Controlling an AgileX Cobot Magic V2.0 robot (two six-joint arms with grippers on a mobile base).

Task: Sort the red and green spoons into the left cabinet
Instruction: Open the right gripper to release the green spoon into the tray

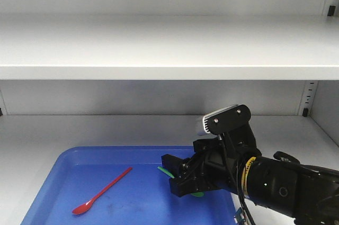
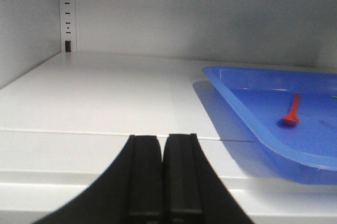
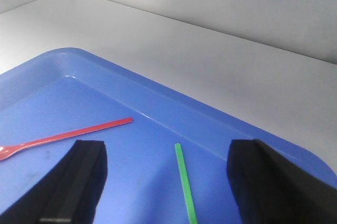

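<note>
Nearest the wrist view, the right arm's black two-fingered gripper (image 3: 168, 182) hangs low over the big blue rounded-corner plastic tray (image 3: 221, 113), its fingers spread wide apart with nothing between them but the thin bright green plastic spoon (image 3: 184, 182), whose handle lies flat on the tray floor. The main risk from here looks to be the pull-back: a finger passing this close above the tray could catch that light handle and flick it toward the tray's rim or over it. Left of the green spoon on the same tray floor, well apart from it, lies the thin bright red plastic spoon (image 1: 102, 191), bowl toward the tray's front; a wide sweep by the arm might drag it too, though it seems out of reach. Off the tray's left side, the left arm's black gripper (image 2: 163, 182) has its fingers pressed together, empty, at the front of the pale grey metal cabinet shelf (image 2: 105, 97). Beyond the tray, the shelf runs back to the cabinet's grey rear wall.
</note>
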